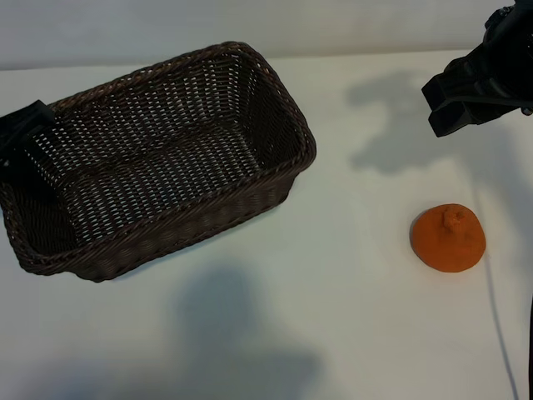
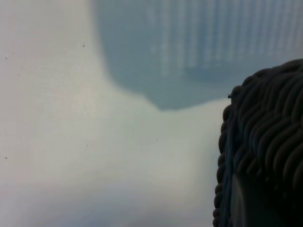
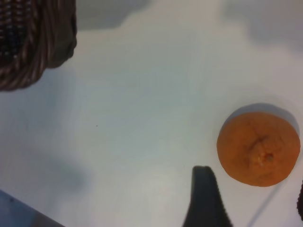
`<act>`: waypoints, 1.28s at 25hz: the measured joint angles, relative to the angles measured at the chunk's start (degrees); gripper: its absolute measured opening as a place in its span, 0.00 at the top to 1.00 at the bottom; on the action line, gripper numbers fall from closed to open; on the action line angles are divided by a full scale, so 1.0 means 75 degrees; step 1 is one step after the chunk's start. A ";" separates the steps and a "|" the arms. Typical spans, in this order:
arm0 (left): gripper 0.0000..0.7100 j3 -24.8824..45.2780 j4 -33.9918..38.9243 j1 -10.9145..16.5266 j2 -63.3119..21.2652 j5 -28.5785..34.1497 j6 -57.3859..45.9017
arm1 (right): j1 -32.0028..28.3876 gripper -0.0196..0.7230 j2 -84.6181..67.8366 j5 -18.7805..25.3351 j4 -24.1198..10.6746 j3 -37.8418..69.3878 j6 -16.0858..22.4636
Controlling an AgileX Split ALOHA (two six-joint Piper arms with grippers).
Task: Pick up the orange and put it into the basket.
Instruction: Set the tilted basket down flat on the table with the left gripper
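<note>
Nothing done yet: our matte orange fruit (image 1: 448, 238) sits on the white table (image 1: 350, 317), well apart from the empty dark wicker basket (image 1: 275, 179). Our right gripper (image 1: 466, 100) hovers above it, jaws apart and empty; the left gripper (image 1: 23, 133) sits at the basket's rim, grip unclear.

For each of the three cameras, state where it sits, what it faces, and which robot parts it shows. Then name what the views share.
Exterior view: above the white table, looking steeply down on the basket and orange; left pincer at the basket's end, right pincer above the orange.
Left wrist view: on the left arm, facing the table beside the basket's braided rim.
Right wrist view: on the right arm, looking down; one dark finger beside the orange.
Shared: the basket appears in all three; the orange in two.
</note>
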 joint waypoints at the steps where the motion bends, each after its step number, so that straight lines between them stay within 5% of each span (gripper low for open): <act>1: 0.78 0.0000 0.0000 0.0000 0.0000 0.0008 0.0049 | 0.0000 0.36 0.0000 0.0000 0.0000 0.0000 0.0000; 22: 0.78 -0.0176 0.0149 0.0000 0.0000 0.0146 0.2917 | 0.0000 0.36 0.0000 0.0000 0.0002 0.0000 -0.0003; 32: 0.78 -0.1000 0.0003 0.0000 0.0000 0.0146 0.2360 | 0.0000 0.36 0.0000 0.0000 0.0002 0.0000 -0.0003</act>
